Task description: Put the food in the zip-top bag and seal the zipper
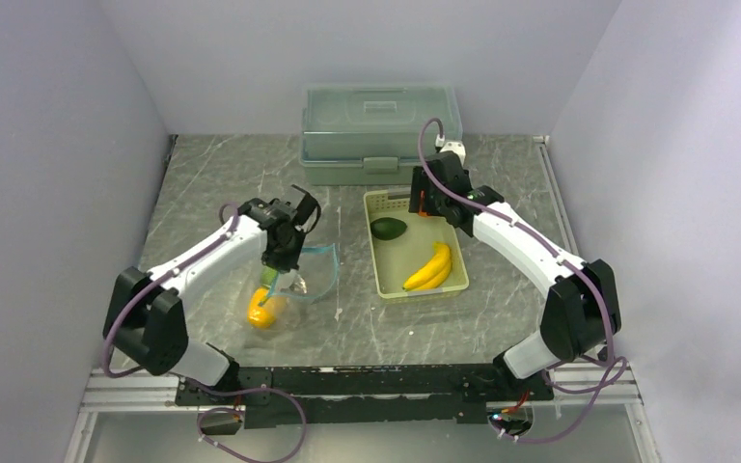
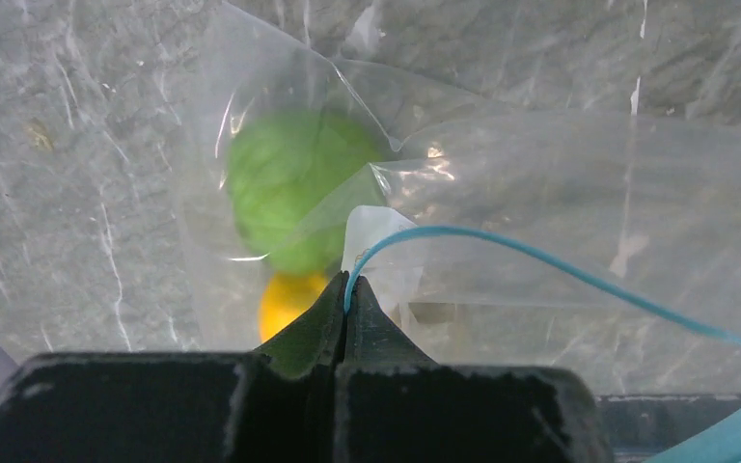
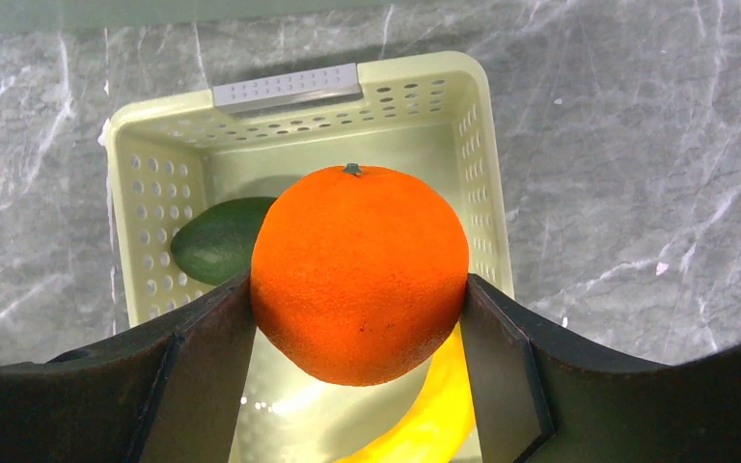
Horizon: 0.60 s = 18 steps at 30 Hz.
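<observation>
The clear zip-top bag (image 1: pixel 304 280) lies left of centre, and it also shows in the left wrist view (image 2: pixel 540 193). Inside it are a light green round fruit (image 2: pixel 289 188) and a yellow pepper (image 1: pixel 265 311), seen as a yellow blob (image 2: pixel 288 301) in the left wrist view. My left gripper (image 2: pixel 348 289) is shut on the teal-blue zipper (image 2: pixel 560 270) at the bag's rim and holds that edge up. My right gripper (image 3: pixel 357 309) is shut on the orange fruit (image 3: pixel 359 272), held above the pale green basket (image 3: pixel 482 183). The dark green avocado (image 1: pixel 388 229) and yellow bananas (image 1: pixel 429 268) lie in the basket.
A large translucent green lidded box (image 1: pixel 381 130) stands at the back against the wall. The pale green slotted basket (image 1: pixel 378 275) sits right of centre. Grey walls close in both sides of the marble-patterned table.
</observation>
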{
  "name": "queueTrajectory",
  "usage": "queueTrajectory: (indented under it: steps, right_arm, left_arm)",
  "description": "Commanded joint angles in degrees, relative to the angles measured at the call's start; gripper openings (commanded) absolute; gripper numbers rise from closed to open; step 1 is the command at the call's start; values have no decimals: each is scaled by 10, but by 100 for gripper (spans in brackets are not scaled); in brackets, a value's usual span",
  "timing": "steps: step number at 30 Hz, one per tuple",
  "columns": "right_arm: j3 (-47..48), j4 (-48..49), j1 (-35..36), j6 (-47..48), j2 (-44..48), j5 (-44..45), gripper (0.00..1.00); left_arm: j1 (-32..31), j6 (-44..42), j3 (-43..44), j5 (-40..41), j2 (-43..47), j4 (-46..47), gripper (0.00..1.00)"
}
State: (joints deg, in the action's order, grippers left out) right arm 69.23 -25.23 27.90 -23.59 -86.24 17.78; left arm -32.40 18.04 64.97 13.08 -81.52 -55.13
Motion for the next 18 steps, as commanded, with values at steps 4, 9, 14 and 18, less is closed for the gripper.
queueTrajectory:
  steps: [4, 9, 14, 18]
  right_arm:
    - [-5, 8, 7, 0, 53, -21, 53]
    - [-3, 0, 15, 0, 90, -43, 53]
    - [3, -4, 25, 5, 142, -74, 53]
    - [5, 14, 47, 18, 187, -134, 53]
  left_arm:
    - [-2, 5, 104, -3, 27, -7, 1]
    - [-4, -17, 177, -35, 39, -31, 1]
    - [-20, -34, 233, -59, 41, -57, 2]
    - [-42, -57, 247, -54, 51, -55, 4]
